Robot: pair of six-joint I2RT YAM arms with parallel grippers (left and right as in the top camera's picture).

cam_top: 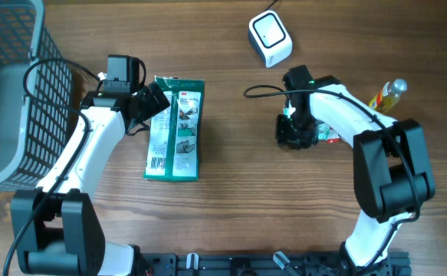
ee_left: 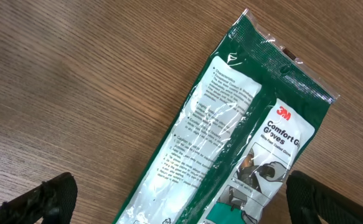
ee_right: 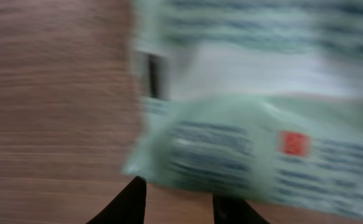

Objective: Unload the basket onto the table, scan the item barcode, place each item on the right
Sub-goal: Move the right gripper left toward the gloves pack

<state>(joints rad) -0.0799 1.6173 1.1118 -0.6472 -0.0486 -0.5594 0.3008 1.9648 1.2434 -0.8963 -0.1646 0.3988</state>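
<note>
A green 3M gloves package (cam_top: 175,129) lies flat on the table, with a barcode (cam_top: 157,162) at its near left corner. My left gripper (cam_top: 148,105) hovers over its far end, jaws open wide. In the left wrist view the package (ee_left: 231,143) fills the space between the two black fingers (ee_left: 41,202). A white scanner (cam_top: 270,38) stands at the back. My right gripper (cam_top: 294,136) is down by a small pale green packet (cam_top: 328,135). Blurred in the right wrist view, that packet (ee_right: 243,149) lies just past the parted fingertips (ee_right: 131,199), with bare wood between them.
A grey wire basket (cam_top: 8,92) takes up the far left of the table. A small bottle with a yellow label (cam_top: 388,93) lies to the right, behind the right arm. The right arm's cable (cam_top: 263,90) loops out near the right gripper.
</note>
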